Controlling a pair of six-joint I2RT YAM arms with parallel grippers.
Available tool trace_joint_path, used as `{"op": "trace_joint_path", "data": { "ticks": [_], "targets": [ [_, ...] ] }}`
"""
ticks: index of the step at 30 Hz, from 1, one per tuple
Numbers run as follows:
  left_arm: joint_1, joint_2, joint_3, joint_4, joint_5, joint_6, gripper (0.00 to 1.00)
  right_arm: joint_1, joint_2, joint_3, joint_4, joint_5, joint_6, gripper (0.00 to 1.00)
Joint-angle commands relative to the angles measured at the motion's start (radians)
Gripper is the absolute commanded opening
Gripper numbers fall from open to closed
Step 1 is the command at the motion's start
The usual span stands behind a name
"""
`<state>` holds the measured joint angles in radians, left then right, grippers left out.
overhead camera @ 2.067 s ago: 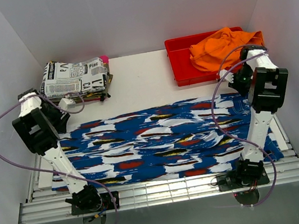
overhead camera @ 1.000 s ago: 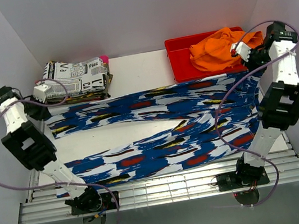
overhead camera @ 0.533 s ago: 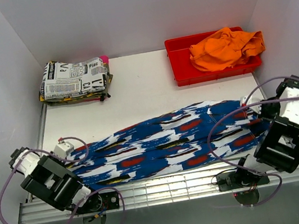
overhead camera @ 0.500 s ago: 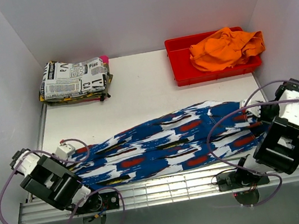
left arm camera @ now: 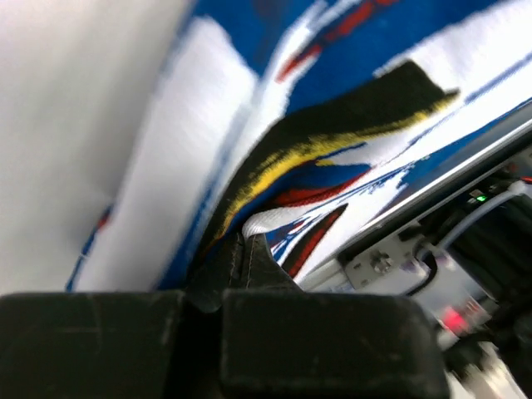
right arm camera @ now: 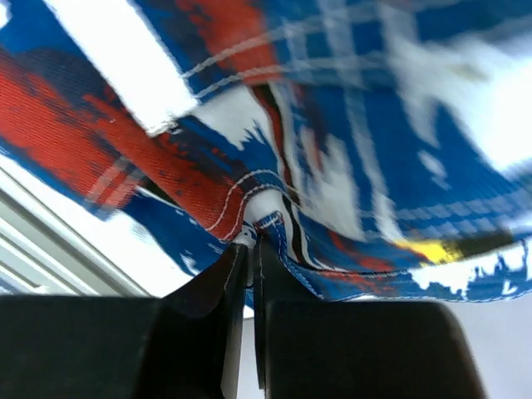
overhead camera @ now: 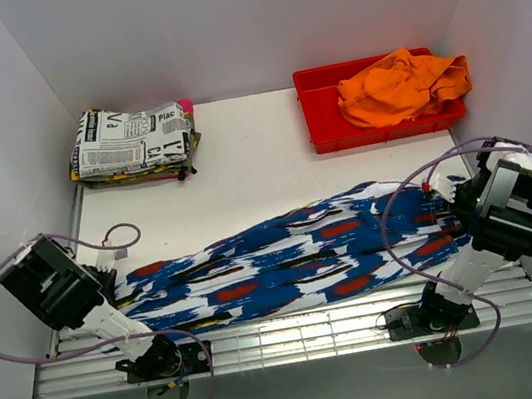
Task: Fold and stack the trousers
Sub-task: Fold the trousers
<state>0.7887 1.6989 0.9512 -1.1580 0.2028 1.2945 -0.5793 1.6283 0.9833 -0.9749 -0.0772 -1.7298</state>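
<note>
Far half pulled over: trousers [overhead camera: 296, 260] folded lengthwise at bench [overhead camera: 260, 160] near edge. Pinching cloth: left claw [left arm camera: 241, 249], right claw [right arm camera: 249, 241]. Crosswise fold next.

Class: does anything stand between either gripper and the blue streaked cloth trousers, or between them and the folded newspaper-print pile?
Nothing visible does. The left gripper and right gripper are shut on the royal blue streaked cloth trousers; between them and the folded newspaper-print cloth pile shows bare white table, plus the left arm's cable.
</note>
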Motion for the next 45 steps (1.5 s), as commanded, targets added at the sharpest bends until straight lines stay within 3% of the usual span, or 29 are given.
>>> {"op": "trace_joint_path", "data": {
  "ticks": [1, 7, 14, 20, 25, 29, 33, 37, 38, 41, 45],
  "targets": [
    [-0.077, 0.172, 0.131, 0.385, -0.068, -0.191, 0.00, 0.042, 0.077, 0.180, 0.019, 0.024, 0.150, 0.08],
    [-0.210, 0.358, 0.441, 0.299, -0.074, -0.334, 0.00, 0.124, 0.149, 0.279, -0.004, 0.019, 0.246, 0.08],
    [-0.287, 0.449, 0.667, 0.265, -0.072, -0.391, 0.00, 0.154, 0.185, 0.321, -0.015, 0.030, 0.288, 0.08],
    [-0.276, 0.394, 0.784, 0.213, -0.003, -0.360, 0.00, 0.153, 0.163, 0.474, -0.117, -0.067, 0.311, 0.08],
    [-0.220, 0.389, 0.992, 0.141, 0.062, -0.330, 0.00, 0.134, 0.154, 0.691, -0.227, -0.145, 0.302, 0.08],
    [-0.132, 0.367, 1.074, 0.112, 0.133, -0.294, 0.00, 0.104, 0.107, 0.691, -0.281, -0.164, 0.215, 0.08],
    [-0.066, 0.257, 0.956, 0.089, 0.176, -0.206, 0.00, 0.055, -0.039, 0.507, -0.248, -0.157, 0.115, 0.08],
    [-0.014, 0.116, 0.640, 0.170, 0.164, -0.069, 0.00, 0.032, -0.177, 0.205, -0.131, -0.079, 0.018, 0.08],
    [0.006, 0.087, 0.492, 0.194, 0.155, -0.042, 0.00, 0.026, -0.218, 0.096, -0.078, -0.063, 0.001, 0.08],
    [0.043, 0.004, 0.219, 0.326, 0.095, 0.063, 0.00, 0.006, -0.255, -0.038, 0.004, -0.003, -0.056, 0.08],
    [0.055, 0.016, 0.036, 0.452, -0.020, 0.108, 0.00, 0.009, -0.208, -0.155, 0.139, 0.044, -0.039, 0.08]
  ]
}}
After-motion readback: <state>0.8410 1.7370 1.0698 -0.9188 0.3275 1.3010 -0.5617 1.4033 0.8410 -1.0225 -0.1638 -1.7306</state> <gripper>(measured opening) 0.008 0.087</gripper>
